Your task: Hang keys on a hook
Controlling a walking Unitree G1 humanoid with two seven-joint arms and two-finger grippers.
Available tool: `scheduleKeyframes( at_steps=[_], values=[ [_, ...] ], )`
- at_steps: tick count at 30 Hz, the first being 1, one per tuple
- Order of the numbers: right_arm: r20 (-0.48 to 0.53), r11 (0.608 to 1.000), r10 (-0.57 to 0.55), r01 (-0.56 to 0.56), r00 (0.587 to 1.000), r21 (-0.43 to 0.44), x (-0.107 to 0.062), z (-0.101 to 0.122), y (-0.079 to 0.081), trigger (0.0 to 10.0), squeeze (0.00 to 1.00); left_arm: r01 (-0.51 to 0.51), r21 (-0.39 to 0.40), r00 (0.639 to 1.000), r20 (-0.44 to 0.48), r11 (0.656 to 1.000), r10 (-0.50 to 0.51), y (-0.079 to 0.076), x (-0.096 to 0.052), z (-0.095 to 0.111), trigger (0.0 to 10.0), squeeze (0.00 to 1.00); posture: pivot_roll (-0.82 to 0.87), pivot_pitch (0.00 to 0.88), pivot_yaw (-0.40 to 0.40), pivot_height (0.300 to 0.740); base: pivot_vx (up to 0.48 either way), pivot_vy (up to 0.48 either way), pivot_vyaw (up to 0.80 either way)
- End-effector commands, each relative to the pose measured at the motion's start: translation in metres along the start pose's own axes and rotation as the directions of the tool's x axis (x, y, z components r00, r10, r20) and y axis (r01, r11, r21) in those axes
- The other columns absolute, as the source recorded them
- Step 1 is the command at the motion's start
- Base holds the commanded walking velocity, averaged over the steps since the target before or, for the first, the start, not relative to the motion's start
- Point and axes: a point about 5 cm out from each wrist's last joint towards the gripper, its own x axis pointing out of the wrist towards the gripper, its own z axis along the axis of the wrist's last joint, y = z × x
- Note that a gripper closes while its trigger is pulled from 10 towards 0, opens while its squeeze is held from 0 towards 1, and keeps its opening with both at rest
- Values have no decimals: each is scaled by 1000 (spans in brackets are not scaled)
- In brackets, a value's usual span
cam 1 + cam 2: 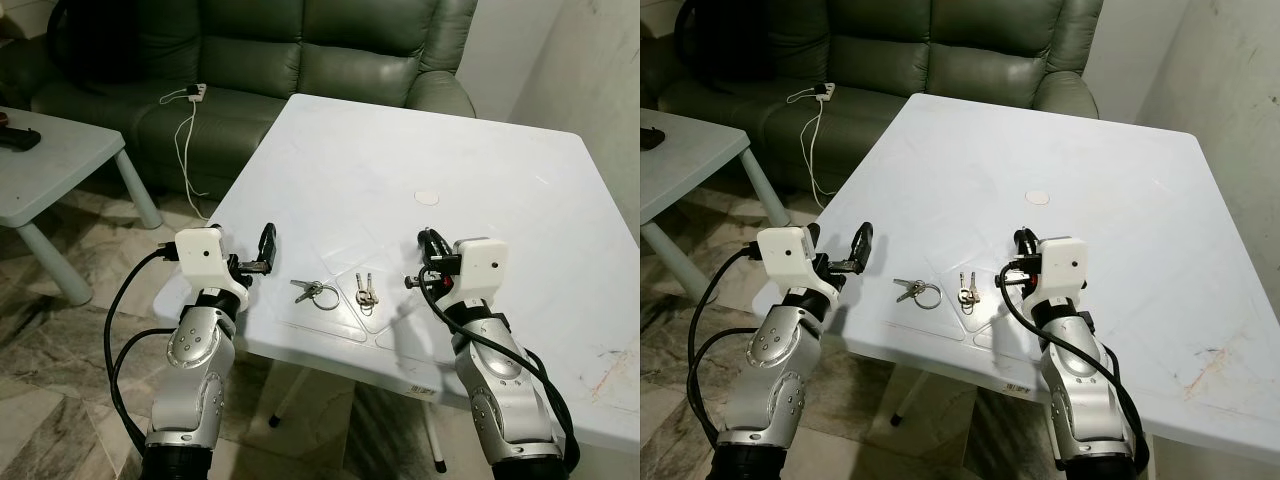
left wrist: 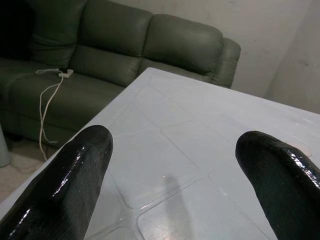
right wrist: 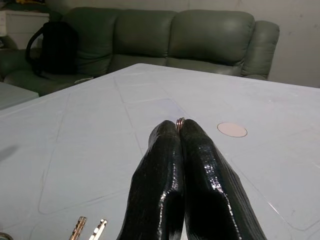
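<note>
White surface [image 1: 400,140], near edge: two key sets [image 1: 320,292] [image 1: 365,290] between the arms. Left fingers [image 2: 75,175] spread apart, empty. Right fingers [image 3: 175,170] pressed together, a small ring [image 3: 179,120] pinched at the tips, mostly hidden. Green sofa [image 1: 300,50] behind, far side.

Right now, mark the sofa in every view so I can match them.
Left eye: sofa along the top, behind the table's far edge.
Right eye: sofa along the top, shifted slightly left.
Left wrist: sofa beyond the table's far corner.
Right wrist: sofa beyond the table's far edge.
Shared landmark: the white table in front of it.
</note>
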Motion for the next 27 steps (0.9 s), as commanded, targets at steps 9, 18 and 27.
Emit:
scheduleKeyframes(
  at_steps=[9,18,27],
  values=[
    [11,1000,0,0,1000,-14,2,0,0,10000,0,-12,-27,1000,19,1000,13,3,5,2,10000,0,-25,0,-65,740,0,328,0],
    [5,1000,3,-3,1000,-18,2,-1,1,10000,0,-14,-30,1000,21,999,15,3,6,2,10000,0,-27,0,-68,740,0,425,0],
    [0,1000,9,-9,1000,-19,2,-2,1,10000,0,-19,-35,1000,23,999,20,3,7,2,10000,0,-26,0,-74,740,0,424,0]
  ],
)
